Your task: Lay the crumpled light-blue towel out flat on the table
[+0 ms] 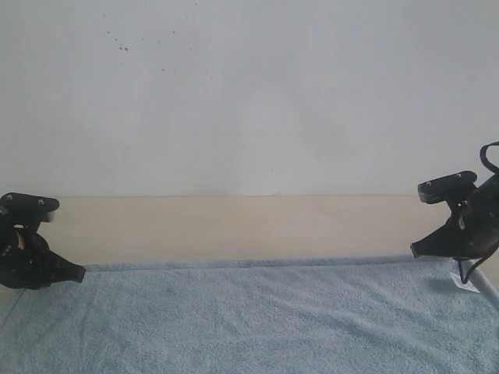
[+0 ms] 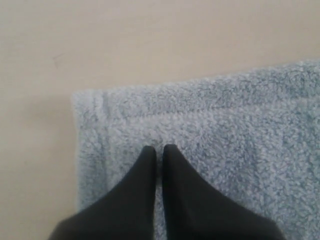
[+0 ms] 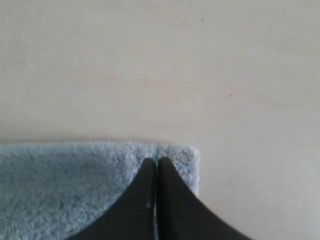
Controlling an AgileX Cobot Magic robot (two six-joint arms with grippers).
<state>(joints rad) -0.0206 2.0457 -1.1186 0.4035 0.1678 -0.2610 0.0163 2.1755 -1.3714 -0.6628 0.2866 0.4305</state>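
The light-blue towel lies spread and nearly flat across the near part of the beige table, its far hemmed edge running straight between my two grippers. My left gripper is shut at the towel's far left corner. In the left wrist view its closed fingertips of the left gripper press into the terry cloth just inside the hem. My right gripper is shut at the far right corner; the right gripper only rests on the towel and holds no cloth. The white tag shows beside it.
A band of bare table runs beyond the towel's far edge, up to a plain white wall. Bare table also surrounds the left corner.
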